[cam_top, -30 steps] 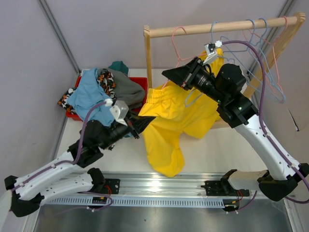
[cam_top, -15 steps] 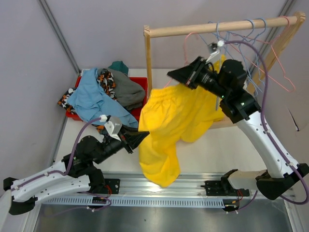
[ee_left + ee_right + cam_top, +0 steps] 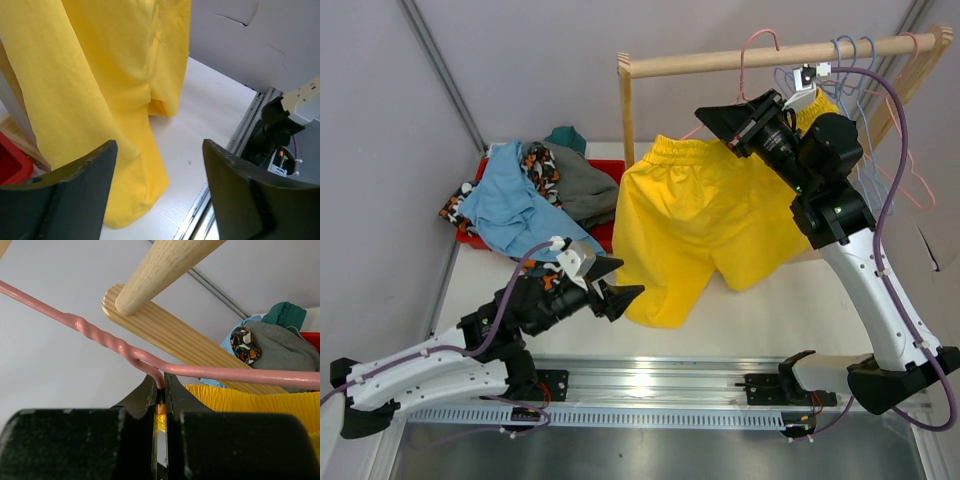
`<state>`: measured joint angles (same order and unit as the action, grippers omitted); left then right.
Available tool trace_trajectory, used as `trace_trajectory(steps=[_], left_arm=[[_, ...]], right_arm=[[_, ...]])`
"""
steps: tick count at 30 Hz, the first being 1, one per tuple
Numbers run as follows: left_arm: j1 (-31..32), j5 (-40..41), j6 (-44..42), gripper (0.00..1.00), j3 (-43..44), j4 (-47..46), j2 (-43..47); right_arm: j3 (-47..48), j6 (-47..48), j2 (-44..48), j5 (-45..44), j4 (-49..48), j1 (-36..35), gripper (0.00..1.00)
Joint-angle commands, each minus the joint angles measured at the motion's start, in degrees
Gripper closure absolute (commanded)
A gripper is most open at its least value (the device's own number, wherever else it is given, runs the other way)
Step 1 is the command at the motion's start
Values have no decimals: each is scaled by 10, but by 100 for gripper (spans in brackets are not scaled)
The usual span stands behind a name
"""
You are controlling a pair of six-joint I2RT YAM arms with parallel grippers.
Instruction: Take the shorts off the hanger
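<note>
Bright, even light, we see faint soft shadows under the shorts on the bench, mild glare on the rail, left claw and right claw dark and blurred up close, hanger crisp.

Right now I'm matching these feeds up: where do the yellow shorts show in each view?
Top external: the yellow shorts hang at centre, below the wooden rail.
Left wrist: they fill the upper left.
Right wrist: only a waistband strip, lower right, under the pink hanger.
Shared landmark: the red bin.
</note>
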<state>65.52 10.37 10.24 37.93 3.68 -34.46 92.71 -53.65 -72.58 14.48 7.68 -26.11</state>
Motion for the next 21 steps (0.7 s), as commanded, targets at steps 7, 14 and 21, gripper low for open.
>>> trace_trajectory(steps=[7, 14, 21], left_arm=[[3, 71, -132, 1, 126, 17, -5], [4, 67, -168, 1, 137, 29, 10], [3, 26, -161, 1, 126, -20, -31]], right_arm=[[49, -18, 2, 106, -60, 33, 100], [39, -49, 6, 188, -90, 48, 100], [7, -109, 12, 209, -163, 30, 100]])
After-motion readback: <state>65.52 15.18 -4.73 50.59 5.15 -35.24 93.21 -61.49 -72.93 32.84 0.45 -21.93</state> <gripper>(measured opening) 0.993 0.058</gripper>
